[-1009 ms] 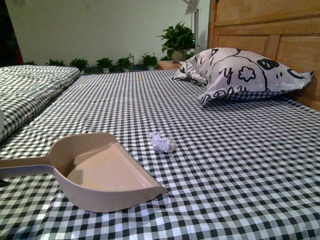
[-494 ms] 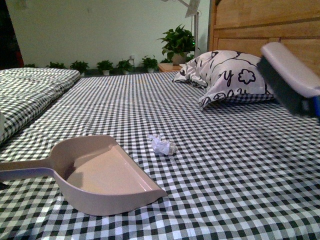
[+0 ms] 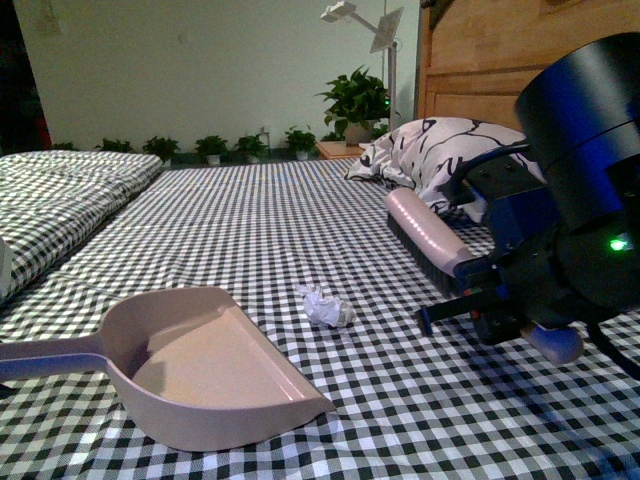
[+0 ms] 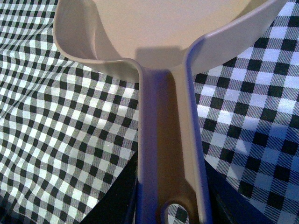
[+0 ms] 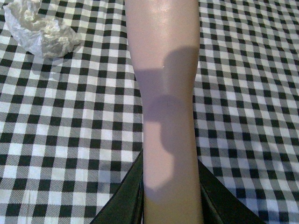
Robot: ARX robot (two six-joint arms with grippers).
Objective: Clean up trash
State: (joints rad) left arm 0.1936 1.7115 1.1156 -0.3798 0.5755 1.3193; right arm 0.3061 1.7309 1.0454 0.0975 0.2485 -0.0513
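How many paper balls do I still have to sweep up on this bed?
1: the crumpled paper ball lies on the checked sheet between the dustpan and the brush. No more are hidden behind the right arm.

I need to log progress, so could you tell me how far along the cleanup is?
Done: both tools are gripped, the dustpan by the left gripper and the brush by the right gripper. In hand: the brush sits beside the crumpled paper ball. Left: sweeping the ball, lying on the checked sheet, into the pan.
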